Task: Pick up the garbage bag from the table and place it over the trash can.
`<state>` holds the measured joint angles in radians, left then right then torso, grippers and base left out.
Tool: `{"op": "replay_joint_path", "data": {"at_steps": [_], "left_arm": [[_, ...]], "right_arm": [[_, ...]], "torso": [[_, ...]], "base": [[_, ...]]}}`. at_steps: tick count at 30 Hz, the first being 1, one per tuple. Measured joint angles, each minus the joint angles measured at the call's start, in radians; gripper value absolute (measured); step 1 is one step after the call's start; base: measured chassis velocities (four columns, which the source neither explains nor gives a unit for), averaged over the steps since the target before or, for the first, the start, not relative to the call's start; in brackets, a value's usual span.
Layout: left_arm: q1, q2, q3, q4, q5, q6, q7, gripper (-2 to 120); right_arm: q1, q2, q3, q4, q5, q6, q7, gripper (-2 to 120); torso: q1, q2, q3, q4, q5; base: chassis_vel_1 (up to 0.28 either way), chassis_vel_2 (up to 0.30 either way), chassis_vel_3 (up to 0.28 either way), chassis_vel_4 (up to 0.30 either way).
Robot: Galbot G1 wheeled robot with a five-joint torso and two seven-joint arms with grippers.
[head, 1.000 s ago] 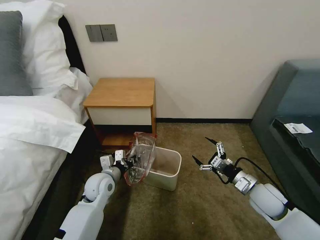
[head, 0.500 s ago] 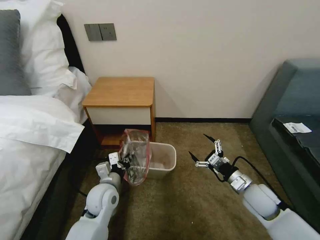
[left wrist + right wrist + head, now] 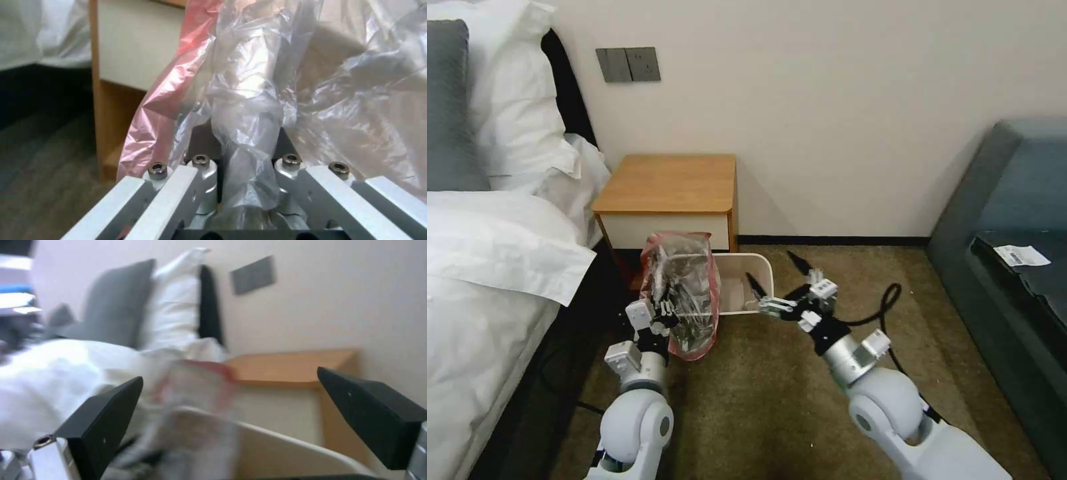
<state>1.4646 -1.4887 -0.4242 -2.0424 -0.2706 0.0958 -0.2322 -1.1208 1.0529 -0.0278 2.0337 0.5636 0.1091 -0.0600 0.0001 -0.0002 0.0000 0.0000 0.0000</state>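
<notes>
Left hand [image 3: 662,313]: closed on the bag [image 3: 682,293], held upright at the bin's [image 3: 760,267] bed-side edge.
Right hand [image 3: 774,283]: fingers spread wide, empty, above the bin's other rim.
Hidden: the bag covers the bin's near-left wall.
Bench [image 3: 670,183]: off to the right of the bin.
Open room: bare carpet [image 3: 774,400] in front.
</notes>
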Motion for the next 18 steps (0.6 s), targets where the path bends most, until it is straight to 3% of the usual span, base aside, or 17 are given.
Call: {"op": "replay_joint_path", "data": {"at_steps": [8, 18], "left_arm": [[0.03, -0.007, 0.013, 0.014, 0.126, -0.095, 0.03, 12], [0.052, -0.012, 0.011, 0.009, 0.181, -0.143, 0.031, 12]], "right_arm": [[0.136, 0.051, -0.135, -0.072, 0.046, -0.05, 0.0, 100], [0.187, 0.087, -0.149, -0.187, 0.023, -0.047, 0.018, 100]], "torso": [[0.0, 0.0, 0.0, 0.0001, 0.0], [0.0, 0.0, 0.0, 0.0, 0.0001]], "base": [[0.0, 0.0, 0.0, 0.0], [0.0, 0.0, 0.0, 0.0]]}}
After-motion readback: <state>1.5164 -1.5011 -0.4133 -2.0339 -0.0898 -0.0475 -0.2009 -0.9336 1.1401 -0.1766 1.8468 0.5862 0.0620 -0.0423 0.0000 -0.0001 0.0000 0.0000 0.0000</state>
